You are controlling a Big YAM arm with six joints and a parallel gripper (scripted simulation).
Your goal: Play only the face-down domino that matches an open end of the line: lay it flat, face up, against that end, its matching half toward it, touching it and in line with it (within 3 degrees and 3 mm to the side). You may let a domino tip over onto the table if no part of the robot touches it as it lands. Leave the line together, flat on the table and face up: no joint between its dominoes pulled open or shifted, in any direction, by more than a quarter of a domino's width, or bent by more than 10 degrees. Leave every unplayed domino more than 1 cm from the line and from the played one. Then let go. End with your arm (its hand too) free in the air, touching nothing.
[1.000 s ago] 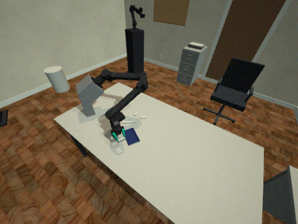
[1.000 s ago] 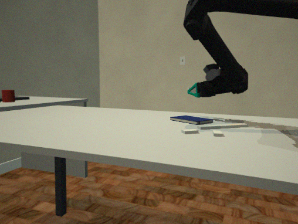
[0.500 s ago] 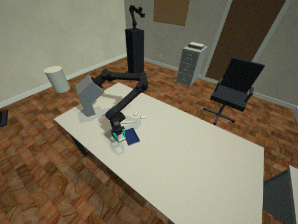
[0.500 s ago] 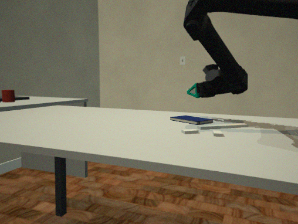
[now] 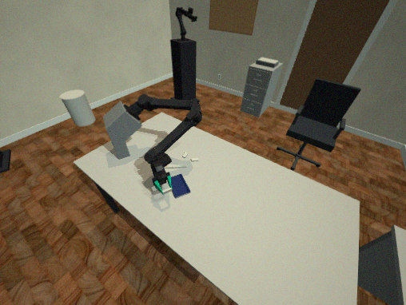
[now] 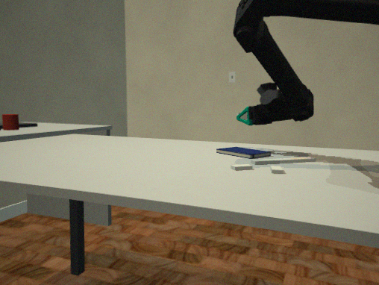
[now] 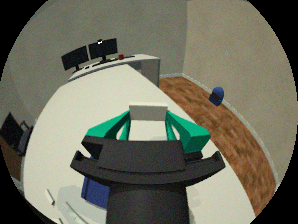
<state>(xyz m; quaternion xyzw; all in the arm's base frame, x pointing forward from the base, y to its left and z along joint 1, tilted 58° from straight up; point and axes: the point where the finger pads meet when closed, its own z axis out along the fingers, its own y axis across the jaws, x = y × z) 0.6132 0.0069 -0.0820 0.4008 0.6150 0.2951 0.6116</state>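
Note:
My gripper (image 5: 163, 184) (image 6: 244, 116) (image 7: 147, 113) has green fingers and is shut on a pale domino (image 7: 148, 115), which it holds well above the table (image 5: 260, 207) (image 6: 112, 164). The gripper points nearly level, out over the table's near-left part. The line of dominoes (image 5: 176, 166) (image 6: 283, 160) lies flat as a pale strip behind the gripper. Two loose face-down dominoes (image 5: 185, 154) (image 5: 194, 160) lie beyond the line; in the exterior view they (image 6: 242, 167) (image 6: 277, 169) show in front of it. The held domino's face cannot be read.
A blue book (image 5: 180, 186) (image 6: 243, 151) (image 7: 96, 189) lies flat beside the line, just right of the gripper. A grey box (image 5: 120, 128) stands at the table's far-left corner. A second table with a red mug (image 6: 10, 121) stands apart. An office chair (image 5: 320, 120) and a cabinet (image 5: 260, 88) stand on the floor.

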